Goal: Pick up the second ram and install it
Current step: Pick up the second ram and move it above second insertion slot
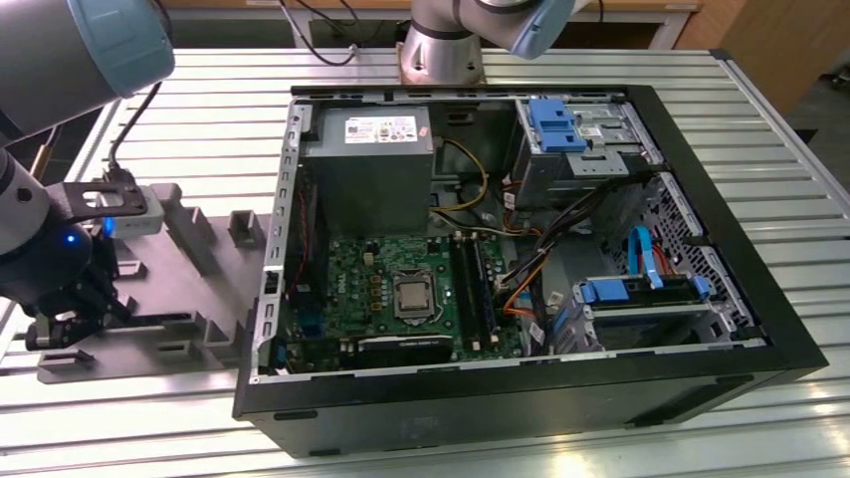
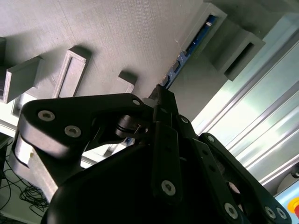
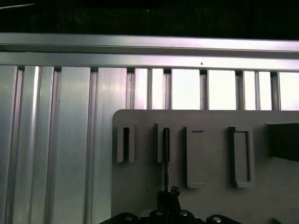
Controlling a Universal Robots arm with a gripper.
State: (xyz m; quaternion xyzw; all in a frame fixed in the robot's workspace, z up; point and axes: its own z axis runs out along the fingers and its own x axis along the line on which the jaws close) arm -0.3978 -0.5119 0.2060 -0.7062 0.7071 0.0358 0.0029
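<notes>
Right now the second ram [image 2: 189,49] stands on its long edge in the grey tray [image 2: 117,37]. Its far end is tucked into a slotted raised block [image 2: 233,42], and the blue-green board with its small chips runs back toward your gripper [image 2: 161,95]. The fingers [image 2: 164,121] are drawn narrow and pinch the stick's near end between their tips.

In the first wrist view you see the second ram [image 3: 165,158] edge-on as a thin dark line. It runs out of one of the tray's [image 3: 140,186] narrow slots straight into the gripper [image 3: 169,193].

In the exterior view your gripper [image 1: 60,324] is low over the tray [image 1: 173,289], at the exterior view's left. The tray lies flat on the ribbed aluminium table [image 1: 199,80], just beside the open computer case [image 1: 531,408]. The green motherboard [image 1: 372,274] sits inside the case, well apart from the gripper.
</notes>
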